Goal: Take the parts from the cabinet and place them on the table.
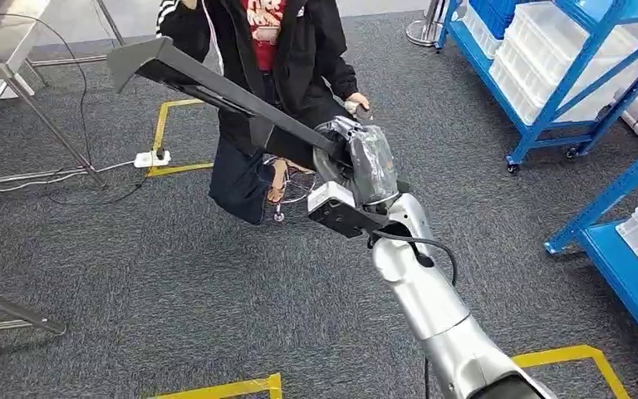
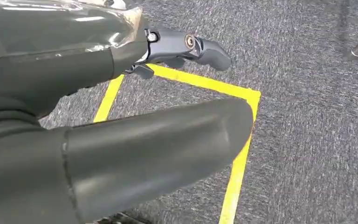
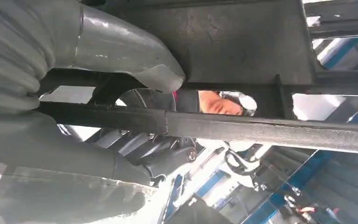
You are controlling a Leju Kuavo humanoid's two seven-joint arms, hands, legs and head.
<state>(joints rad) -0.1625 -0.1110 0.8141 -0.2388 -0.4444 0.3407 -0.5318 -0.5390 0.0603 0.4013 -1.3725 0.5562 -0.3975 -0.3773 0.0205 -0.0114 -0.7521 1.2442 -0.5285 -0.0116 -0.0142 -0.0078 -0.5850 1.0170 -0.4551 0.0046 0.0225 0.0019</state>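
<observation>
Because the long black part juts far out from the right hand gripping its near end, its far tip could sway and strike the person seated just behind it, or twist out of the grasp; the left hand hangs over carpet, fingers spread and holding nothing

Workshop or storeroom, blue shelving racks with white bins, yellow-taped grey carpet
</observation>
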